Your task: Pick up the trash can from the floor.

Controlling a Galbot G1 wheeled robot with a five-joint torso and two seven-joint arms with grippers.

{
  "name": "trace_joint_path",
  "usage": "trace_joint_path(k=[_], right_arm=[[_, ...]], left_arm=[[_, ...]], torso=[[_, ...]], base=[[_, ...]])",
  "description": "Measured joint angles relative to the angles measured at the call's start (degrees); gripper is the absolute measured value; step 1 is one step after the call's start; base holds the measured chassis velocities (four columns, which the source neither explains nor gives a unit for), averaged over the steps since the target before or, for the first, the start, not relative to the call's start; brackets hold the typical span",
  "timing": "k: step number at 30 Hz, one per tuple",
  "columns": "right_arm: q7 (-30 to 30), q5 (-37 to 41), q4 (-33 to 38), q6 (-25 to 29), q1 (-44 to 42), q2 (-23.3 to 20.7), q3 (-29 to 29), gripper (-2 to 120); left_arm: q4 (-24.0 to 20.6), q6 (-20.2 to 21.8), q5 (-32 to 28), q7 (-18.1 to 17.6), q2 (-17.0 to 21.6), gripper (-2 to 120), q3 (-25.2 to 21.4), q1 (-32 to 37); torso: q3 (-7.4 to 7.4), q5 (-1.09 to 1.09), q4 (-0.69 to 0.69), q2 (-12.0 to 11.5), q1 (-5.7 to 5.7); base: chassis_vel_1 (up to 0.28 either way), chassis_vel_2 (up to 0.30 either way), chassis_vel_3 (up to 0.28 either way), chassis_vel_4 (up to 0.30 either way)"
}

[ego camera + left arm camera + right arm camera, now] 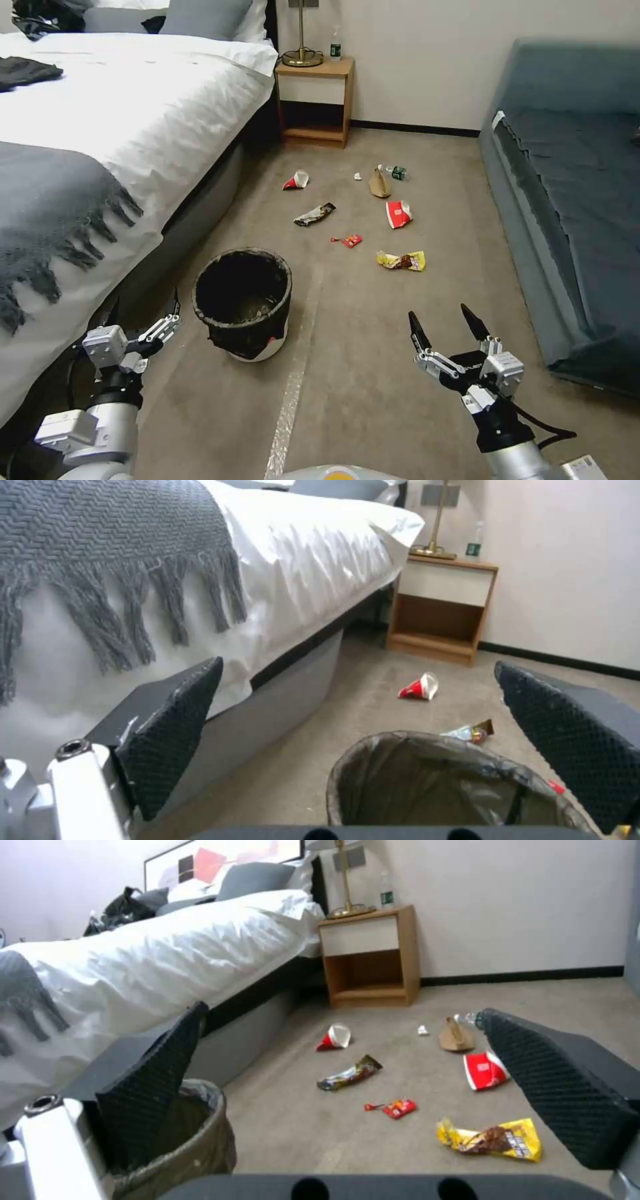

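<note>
On beige carpet floor [373,373], small round white trash can w/ black liner [243,303] stands upright; left hand [175,317] beside rim, open for grasp; right hand [447,323] open, apart.

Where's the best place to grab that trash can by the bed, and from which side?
Probably the rim of the trash can, with one finger inside and one outside the wall. It stands upright on the floor, its mouth open and its round body looking wider than a gripper opens. The open left gripper is nearest, so come from above on the bed side. The right gripper hangs open, farther off.
</note>
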Motion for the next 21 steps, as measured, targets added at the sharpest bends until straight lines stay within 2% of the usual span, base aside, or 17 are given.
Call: trace_joint_path(k=[7, 12, 13, 14, 16, 17, 19, 21], right_arm=[[-0.09, 0.01, 0.08, -0.01, -0.02, -0.02, 0.04, 100], [-0.21, 0.02, 0.18, -0.02, -0.02, -0.11, 0.06, 100], [-0.24, 0.03, 0.18, -0.03, -0.02, -0.16, 0.06, 100], [-0.24, 0.03, 0.18, -0.03, -0.02, -0.16, 0.06, 100], [-0.26, 0.03, 0.18, -0.05, 0.05, -0.22, 0.05, 100], [-0.26, 0.03, 0.18, -0.05, 0.05, -0.22, 0.05, 100], [-0.27, 0.03, 0.17, -0.20, 0.43, -0.56, 0.02, 100], [-0.27, 0.03, 0.06, -0.28, 0.60, -0.79, 0.01, 100]], left_arm=[[-0.02, 0.80, -0.74, -0.35, 0.24, 100, -0.14, -0.35], [-1.01, 3.36, -5.24, -1.31, 1.42, 100, -1.03, -1.57], [-1.57, 5.37, -8.31, -1.98, 2.31, 100, -1.64, -2.66], [-1.57, 5.37, -8.31, -1.98, 2.31, 100, -1.64, -2.66], [-2.51, 9.16, -13.59, -3.87, 3.68, 100, -2.36, -4.76], [-2.51, 9.16, -13.59, -3.87, 3.68, 100, -2.36, -4.76], [-2.72, 13.16, -18.16, -6.25, 5.14, 100, -2.60, -7.54], [-2.52, 14.74, -19.98, -7.46, 5.70, 100, -2.64, -8.89]], torso=[[0.00, 0.00, -0.01, 0.00, 0.00], [0.00, 0.01, 0.00, 0.00, 0.00], [0.00, 0.00, 0.00, 0.00, 0.00], [0.00, 0.00, 0.00, 0.00, 0.00], [0.00, 0.01, -0.01, 0.00, 0.00], [0.00, 0.01, -0.01, 0.00, 0.00], [0.00, 0.00, 0.00, 0.00, 0.00], [0.00, 0.00, -0.01, 0.00, 0.00]], base=[[0.000, 0.000, 0.000, 0.000], [0.000, 0.000, 0.000, 0.000], [0.000, 0.000, 0.000, 0.000], [0.000, 0.000, 0.000, 0.000], [0.000, 0.000, 0.000, 0.000], [0.000, 0.000, 0.000, 0.000], [0.000, 0.000, 0.000, 0.000], [0.000, 0.000, 0.000, 0.000]])
